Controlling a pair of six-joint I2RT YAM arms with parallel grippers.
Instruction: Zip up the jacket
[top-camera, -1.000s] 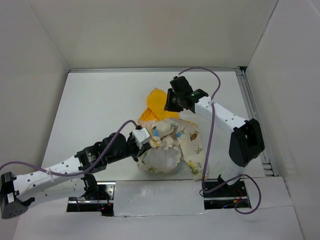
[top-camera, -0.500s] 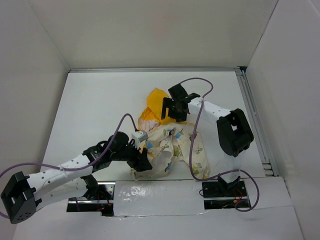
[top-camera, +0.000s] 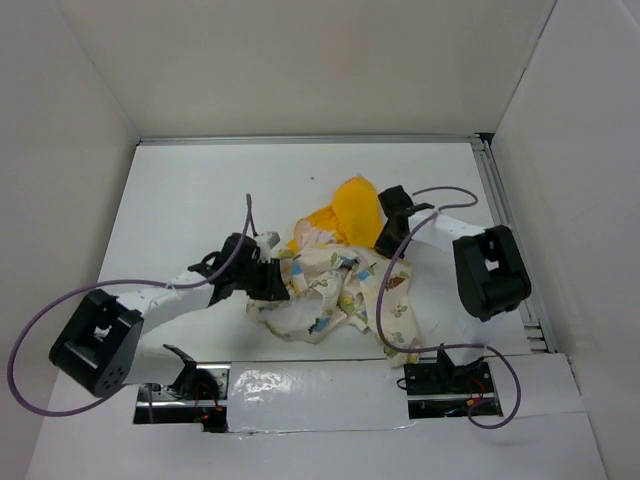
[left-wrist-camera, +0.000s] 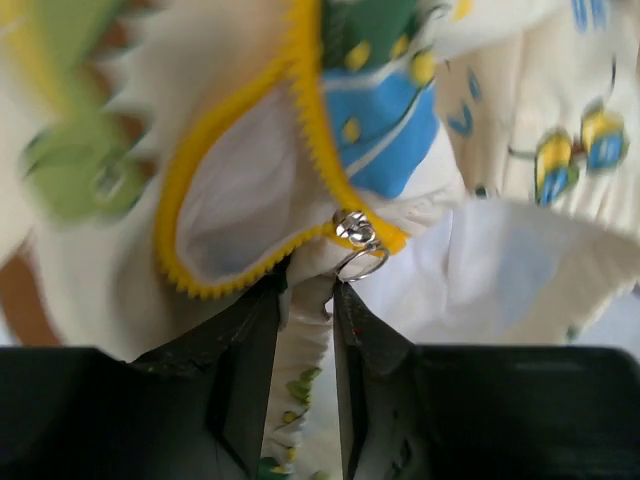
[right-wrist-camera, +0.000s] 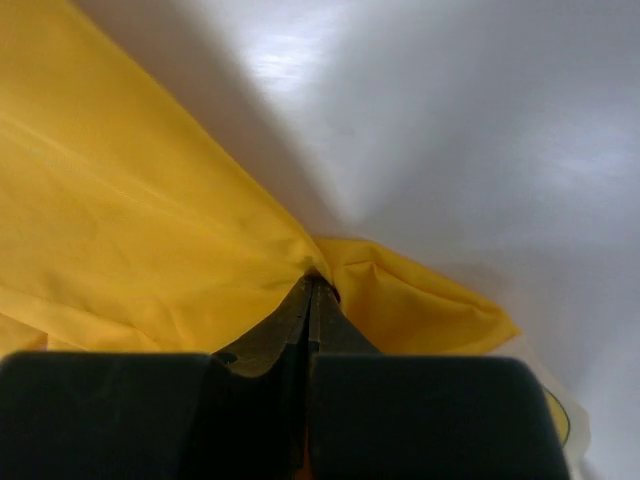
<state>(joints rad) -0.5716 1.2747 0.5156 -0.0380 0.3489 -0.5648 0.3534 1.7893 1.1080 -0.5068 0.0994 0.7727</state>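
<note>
— Where does the jacket (top-camera: 335, 290) lie?
— It is crumpled on the table (top-camera: 190, 190), around the middle and toward the near edge. Its yellow hood (top-camera: 355, 208) is on the far side.
— And the right gripper (right-wrist-camera: 312, 288)?
— It is clenched on a fold of the yellow hood cloth, and the jaws meet.
— The left gripper (left-wrist-camera: 307, 295)?
— It is at the jacket's left edge. A cream fold fills the narrow gap between its fingers (left-wrist-camera: 250, 370), but it does not yet grip the jacket just below the metal zipper slider (left-wrist-camera: 357, 231). The ring pull (left-wrist-camera: 362, 266) hangs by the right finger. Yellow zipper teeth (left-wrist-camera: 310, 120) curve away from the slider.
</note>
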